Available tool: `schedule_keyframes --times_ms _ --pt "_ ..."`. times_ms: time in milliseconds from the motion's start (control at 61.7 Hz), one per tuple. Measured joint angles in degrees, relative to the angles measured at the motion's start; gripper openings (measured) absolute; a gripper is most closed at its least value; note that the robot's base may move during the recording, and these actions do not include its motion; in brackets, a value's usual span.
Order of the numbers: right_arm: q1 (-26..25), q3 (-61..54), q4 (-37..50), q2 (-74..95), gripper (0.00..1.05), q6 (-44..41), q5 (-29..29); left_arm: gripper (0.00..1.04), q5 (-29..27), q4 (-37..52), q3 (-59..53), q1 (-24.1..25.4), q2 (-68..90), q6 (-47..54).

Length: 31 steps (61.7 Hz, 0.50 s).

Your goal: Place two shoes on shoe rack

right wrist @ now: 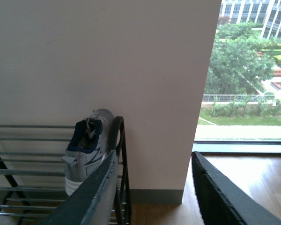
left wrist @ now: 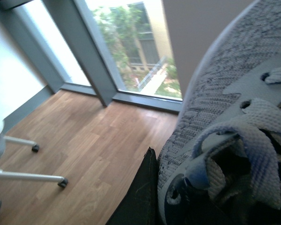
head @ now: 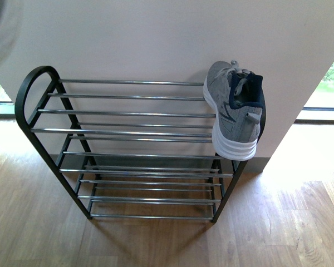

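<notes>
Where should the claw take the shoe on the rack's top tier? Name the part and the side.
Probably take the shoe by its heel collar, from the robot's side and above: the heel faces the robot, the opening faces up, and the toe points at the wall.

My left gripper point(left wrist: 152, 187) clamps a grey sneaker point(left wrist: 225, 93), with only one dark finger point(left wrist: 139, 199) showing beside it. My right gripper point(right wrist: 153, 159) hangs empty, jaws partly open.

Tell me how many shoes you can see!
2. One shoe sits on the rack's top shelf, right end. The other shoe is close up at the left wrist camera, off the rack.
</notes>
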Motion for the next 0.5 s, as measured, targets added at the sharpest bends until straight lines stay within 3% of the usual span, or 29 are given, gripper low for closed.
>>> schedule_keyframes --times_ms 130,276,503 --pt "0.0 0.0 0.0 0.0 0.74 0.0 -0.1 0.02 7.3 -13.2 8.1 1.1 3.8 -18.1" --pt "0.0 0.0 0.0 0.0 0.96 0.0 -0.1 0.02 19.8 -16.2 17.6 2.4 17.0 -34.1" --pt "0.0 0.0 0.0 0.0 0.96 0.0 -0.1 0.02 38.4 -22.6 36.2 3.6 41.7 -39.4"
